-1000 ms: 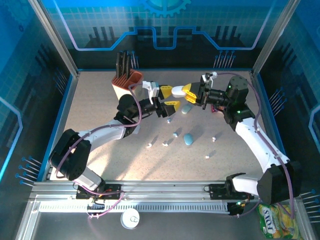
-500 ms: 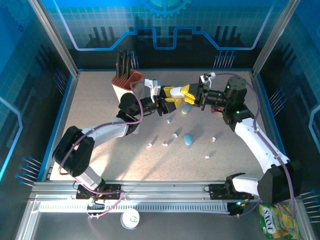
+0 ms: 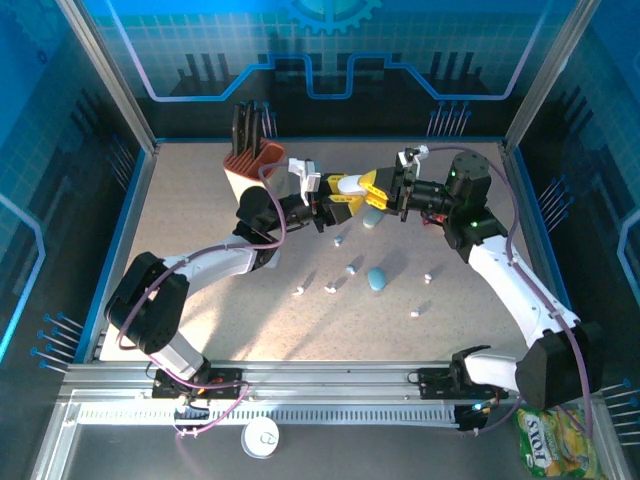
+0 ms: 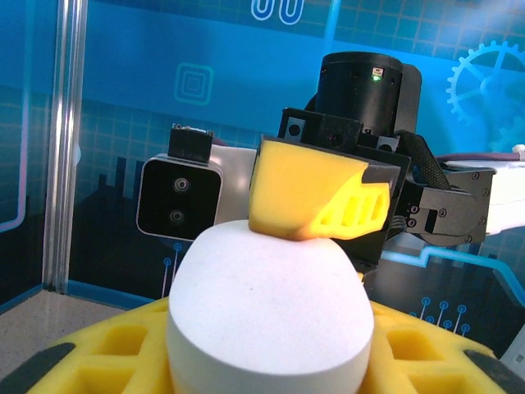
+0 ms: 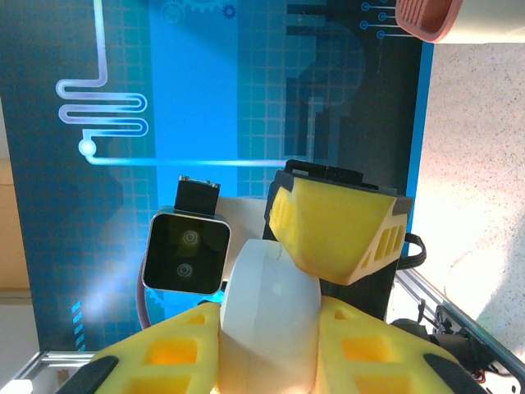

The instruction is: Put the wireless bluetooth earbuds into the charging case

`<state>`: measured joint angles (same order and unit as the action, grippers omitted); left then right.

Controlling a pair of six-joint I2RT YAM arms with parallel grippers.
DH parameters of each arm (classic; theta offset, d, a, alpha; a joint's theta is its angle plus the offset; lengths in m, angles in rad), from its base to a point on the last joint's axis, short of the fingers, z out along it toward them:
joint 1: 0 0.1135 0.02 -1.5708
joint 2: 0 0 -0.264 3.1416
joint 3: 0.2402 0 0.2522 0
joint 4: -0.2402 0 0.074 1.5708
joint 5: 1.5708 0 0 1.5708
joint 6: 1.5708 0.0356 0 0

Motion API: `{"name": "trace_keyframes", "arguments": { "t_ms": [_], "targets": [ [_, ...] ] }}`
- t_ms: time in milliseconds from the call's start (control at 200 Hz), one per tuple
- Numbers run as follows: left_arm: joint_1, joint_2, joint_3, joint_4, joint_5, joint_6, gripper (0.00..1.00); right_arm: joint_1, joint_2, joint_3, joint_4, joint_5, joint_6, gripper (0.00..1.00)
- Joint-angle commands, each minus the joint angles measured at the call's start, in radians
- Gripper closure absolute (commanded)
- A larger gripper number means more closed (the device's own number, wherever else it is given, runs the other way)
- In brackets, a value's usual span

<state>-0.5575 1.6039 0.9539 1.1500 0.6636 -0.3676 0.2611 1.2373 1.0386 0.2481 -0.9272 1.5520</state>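
White charging case (image 3: 348, 184), upper centre: I am clamping it in left gripper (image 3: 338, 197) and right gripper (image 3: 369, 190) together; earbuds (image 3: 329, 289) are lying loose, uninserted.

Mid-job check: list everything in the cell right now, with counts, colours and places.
white case: one, white, in the air between both grippers
blue cases: two, pale blue, on the table, one under the grippers, one mid-table
earbuds: six visible, white, scattered mid-table
holder: one, terracotta and white, black items inside, far left
round disc: one, white, near ledge
snack bag: one, yellow-green, near right corner
left gripper: yellow fingers, gripping the white case
right gripper: yellow fingers, gripping the white case
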Motion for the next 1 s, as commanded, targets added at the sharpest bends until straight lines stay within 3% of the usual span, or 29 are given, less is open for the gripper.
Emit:
{"name": "trace_keyframes", "arguments": {
  "t_ms": [0,100,345,540,785,915,995],
  "targets": [
    [-0.002,-0.008,0.001,0.043,0.008,-0.002,0.59,0.013,0.004,0.019,0.017,-0.009,0.009,0.93],
    [-0.002,-0.007,-0.007,0.052,0.006,0.001,0.52,0.012,0.002,0.01,0.078,-0.005,0.046,0.93],
    [-0.002,-0.006,-0.015,0.071,0.005,-0.002,0.58,0.013,-0.008,-0.001,0.077,0.002,0.065,0.94],
    [-0.002,-0.011,-0.013,0.075,0.001,0.008,0.52,0.014,-0.012,0.001,0.034,0.002,0.034,0.93],
    [-0.002,-0.003,-0.012,0.083,0.007,-0.002,0.57,0.019,-0.004,0.004,0.028,0.003,0.024,0.94],
    [-0.002,-0.004,-0.014,0.086,0.005,-0.004,0.5,0.02,-0.001,-0.001,0.0,0.004,0.017,0.93],
    [-0.002,-0.001,-0.012,0.086,0.011,-0.008,0.55,0.02,-0.002,-0.001,0.008,0.003,0.016,0.93]
  ]
}}
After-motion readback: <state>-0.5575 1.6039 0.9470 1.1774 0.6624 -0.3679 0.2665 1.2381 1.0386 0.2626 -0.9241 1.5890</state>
